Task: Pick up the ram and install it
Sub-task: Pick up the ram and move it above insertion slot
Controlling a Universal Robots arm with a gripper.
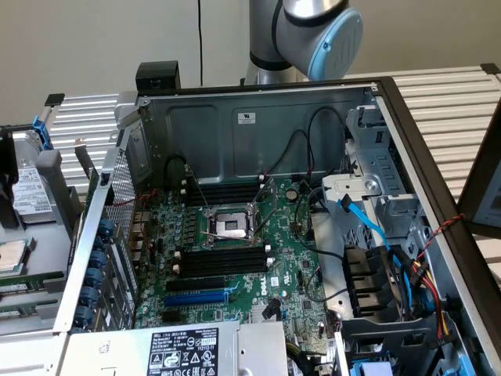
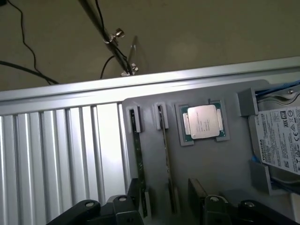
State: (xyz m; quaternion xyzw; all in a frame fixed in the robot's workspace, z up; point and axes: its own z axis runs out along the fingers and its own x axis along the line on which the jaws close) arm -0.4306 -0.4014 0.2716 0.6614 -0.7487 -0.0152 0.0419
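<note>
Now hand (image 2: pixel 166 199) wide open above gray tray (image 2: pixel 220 164); tray holds ram (image 2: pixel 165 154), second stick (image 2: pixel 137 154), CPU (image 2: pixel 203 122), hard drive (image 2: pixel 281 136).

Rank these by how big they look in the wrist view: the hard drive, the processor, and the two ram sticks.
1. hard drive, though partly cropped.
2. processor.
3. ram stick nearer the processor and farther ram stick: edge-on slivers that look alike, so tied. Longer than the processor, but far thinner.

Computer case (image 1: pixel 235 133), processor (image 2: pixel 203 122), hard drive (image 2: pixel 281 140)
</note>
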